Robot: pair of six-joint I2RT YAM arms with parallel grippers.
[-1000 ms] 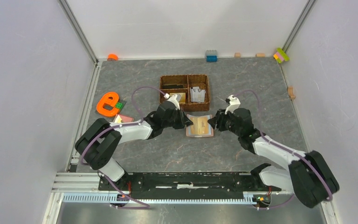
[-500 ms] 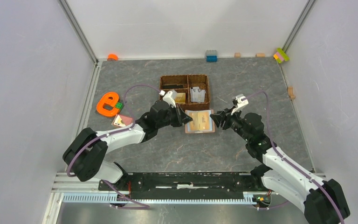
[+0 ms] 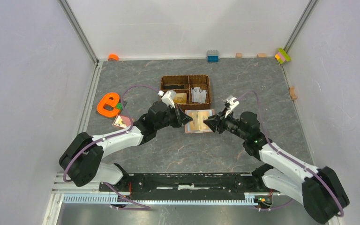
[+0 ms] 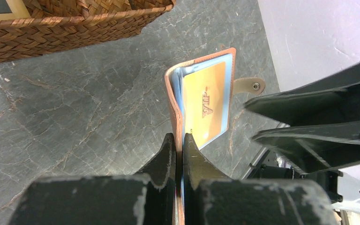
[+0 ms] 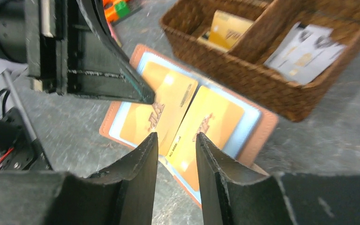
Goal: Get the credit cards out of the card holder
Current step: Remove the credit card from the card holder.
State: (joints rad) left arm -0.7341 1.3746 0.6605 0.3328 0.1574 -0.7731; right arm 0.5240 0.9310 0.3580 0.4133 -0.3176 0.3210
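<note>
The salmon-pink card holder (image 3: pixel 210 112) is held open above the table in front of the basket. Two gold credit cards sit in its blue-lined pockets, one on the left (image 5: pixel 152 110) and one on the right (image 5: pixel 213 119). My left gripper (image 3: pixel 188 120) is shut on the holder's left edge (image 4: pixel 172 93), which stands lifted; the gold card (image 4: pixel 206 105) and the snap tab (image 4: pixel 251 85) show beyond it. My right gripper (image 5: pixel 176 140) hovers just above the cards, open, with nothing between its fingers. No other cards show in the holder.
The brown woven basket (image 3: pixel 186 77) stands just behind the holder, with a gold card (image 5: pixel 227 30) and pale papers (image 5: pixel 304 47) in it. An orange letter e (image 3: pixel 108 104) and a pink flat piece (image 3: pixel 122 122) lie at the left. Small blocks line the back wall.
The holder has shifted a little toward the basket in the left gripper. My right gripper drew back, then came in again over the cards with its jaws slightly narrower.
</note>
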